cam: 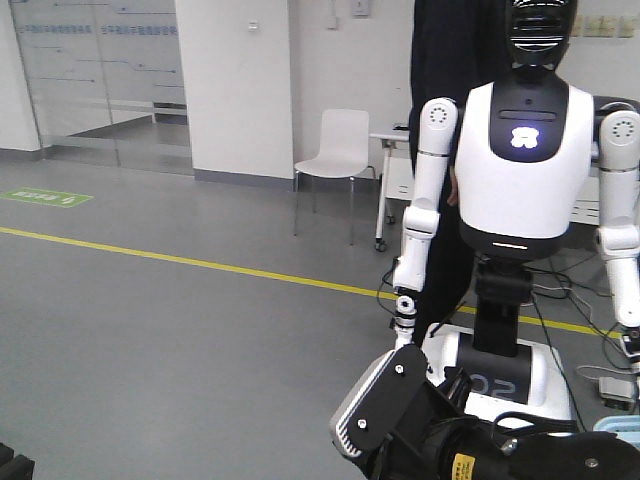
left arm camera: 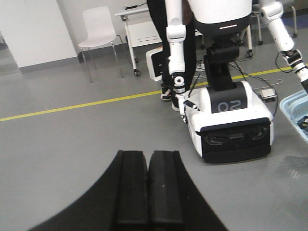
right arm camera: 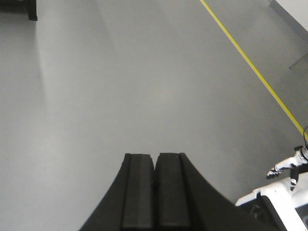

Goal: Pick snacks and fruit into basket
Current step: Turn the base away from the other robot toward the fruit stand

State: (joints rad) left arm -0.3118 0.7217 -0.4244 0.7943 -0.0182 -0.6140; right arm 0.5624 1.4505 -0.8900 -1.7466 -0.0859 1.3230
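The light blue basket (left arm camera: pixel 292 107) shows only as a corner at the right edge of the left wrist view, standing on the grey floor with something dark inside that I cannot make out. A sliver of its rim (cam: pixel 620 424) also shows at the bottom right of the front view. The snacks and the fruit are out of view. My left gripper (left arm camera: pixel 148 153) is shut with nothing between its black fingers, hanging over bare floor well left of the basket. My right gripper (right arm camera: pixel 155 155) is also shut and empty, over bare floor.
A white humanoid robot (cam: pixel 525 160) on a wheeled base (left arm camera: pixel 231 120) stands ahead, next to the basket. A white chair (cam: pixel 338 150) and a white table (left arm camera: pixel 144 24) stand behind it. A yellow floor line (cam: pixel 200 262) crosses the room. One of my black arm links (cam: pixel 400 410) fills the lower front view.
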